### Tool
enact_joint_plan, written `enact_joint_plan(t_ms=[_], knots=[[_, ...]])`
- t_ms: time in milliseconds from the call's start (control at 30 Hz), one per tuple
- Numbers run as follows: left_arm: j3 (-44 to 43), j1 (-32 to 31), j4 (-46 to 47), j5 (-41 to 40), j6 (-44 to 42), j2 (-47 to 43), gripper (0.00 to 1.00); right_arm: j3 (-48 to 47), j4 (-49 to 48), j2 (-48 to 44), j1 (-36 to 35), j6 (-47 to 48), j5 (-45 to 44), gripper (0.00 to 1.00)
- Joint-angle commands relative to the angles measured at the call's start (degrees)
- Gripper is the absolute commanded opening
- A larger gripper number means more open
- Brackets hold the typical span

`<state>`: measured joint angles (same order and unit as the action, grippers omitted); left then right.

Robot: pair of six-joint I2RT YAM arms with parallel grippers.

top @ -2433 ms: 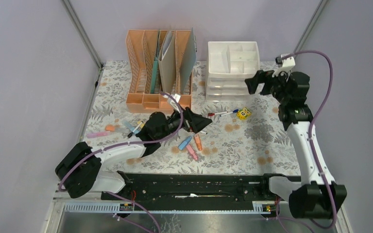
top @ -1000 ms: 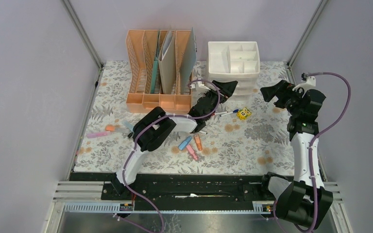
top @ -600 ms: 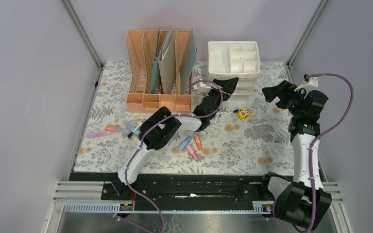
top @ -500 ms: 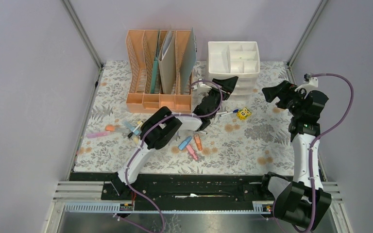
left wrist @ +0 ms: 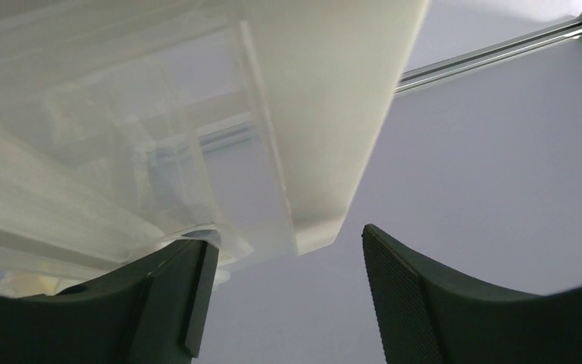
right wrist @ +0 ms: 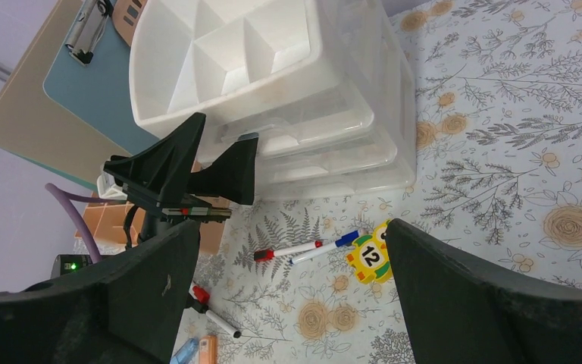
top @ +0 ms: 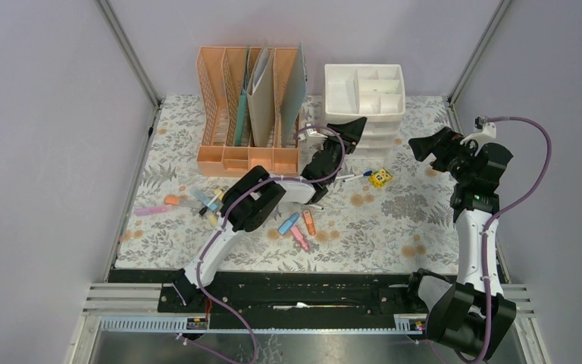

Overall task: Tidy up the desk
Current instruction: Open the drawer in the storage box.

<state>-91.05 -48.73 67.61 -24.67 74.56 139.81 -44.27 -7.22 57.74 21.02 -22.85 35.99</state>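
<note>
Soft, even light falls from overhead, bright without harshness. Seen from above, the pale cloth-covered desk printed with grey ferns and orange flowers [top: 394,220] carries only faint, short shadows beneath the black-and-white robot arms [top: 470,235]. The left wrist camera sits too close to the white translucent plastic drawer unit [left wrist: 159,98]. From 9 to 12 o'clock that unit is washed out and blurred, and the left gripper [left wrist: 286,239] is soft-edged at 7 and 5 o'clock. The right wrist view is crisp at centre, and there the right gripper [right wrist: 292,227] is a dark mass with little detail at 7 and 5 o'clock.
</note>
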Motion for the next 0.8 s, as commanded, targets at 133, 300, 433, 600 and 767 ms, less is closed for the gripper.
enact_joint_plan(t_ms=[133,300,433,600,767], knots=[[1.8,0.4,15.5,0.5,-4.2,-1.3,0.66,0.3,-3.2,-0.9,0.4,-0.5,1.6,1.00],[4.8,-0.1,19.3,1.7,-5.9,-3.1,0.63,0.5,-3.4,-0.6,0.4,-0.5,1.5,1.00],[7.6,-0.5,21.8,2.3,-6.0,-4.4,0.62,0.6,-3.5,-0.5,0.5,-0.3,1.5,1.00],[12.0,-1.5,23.9,2.5,-6.3,-6.6,0.61,0.6,-3.6,-0.2,0.6,-0.1,1.5,1.00],[16.5,-2.4,24.4,2.9,-7.0,-9.2,0.61,0.6,-3.6,0.1,0.6,0.0,1.5,1.00]])
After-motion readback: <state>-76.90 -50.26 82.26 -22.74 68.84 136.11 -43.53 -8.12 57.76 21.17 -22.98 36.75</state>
